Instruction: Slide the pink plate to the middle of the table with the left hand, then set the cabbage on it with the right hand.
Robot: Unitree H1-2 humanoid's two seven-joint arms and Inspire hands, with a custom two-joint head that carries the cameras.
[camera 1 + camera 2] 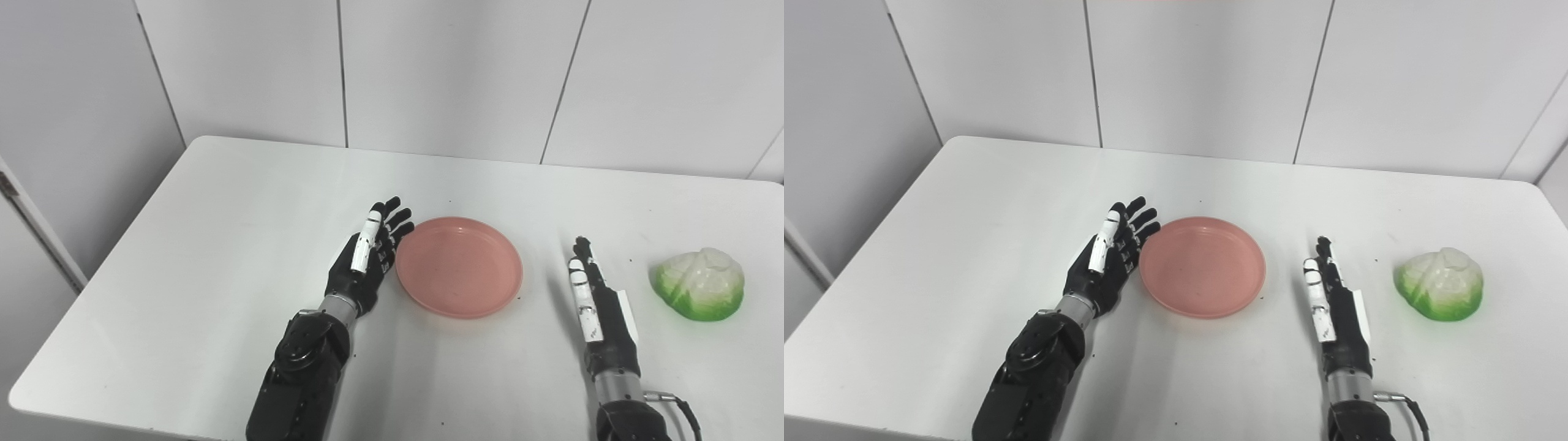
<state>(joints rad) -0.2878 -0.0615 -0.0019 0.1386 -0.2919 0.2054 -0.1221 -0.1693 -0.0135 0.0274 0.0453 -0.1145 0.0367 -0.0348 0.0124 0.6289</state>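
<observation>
The pink plate [459, 266] lies flat near the middle of the white table [214, 214]. My left hand [367, 257] is open, on edge with fingers straight, right against the plate's left rim and holding nothing. The cabbage [700, 283], white on top and green at the base, sits on the table at the right. My right hand [591, 297] is open and empty, fingers straight, between the plate and the cabbage and apart from both. The same scene shows in the right eye view: plate [1203, 266], cabbage [1440, 283], left hand [1108, 260], right hand [1332, 300].
Grey wall panels [429, 73] stand just behind the table's far edge. The table's left edge [92, 288] runs diagonally, with a drop beyond it. A cable [680, 407] trails from my right wrist.
</observation>
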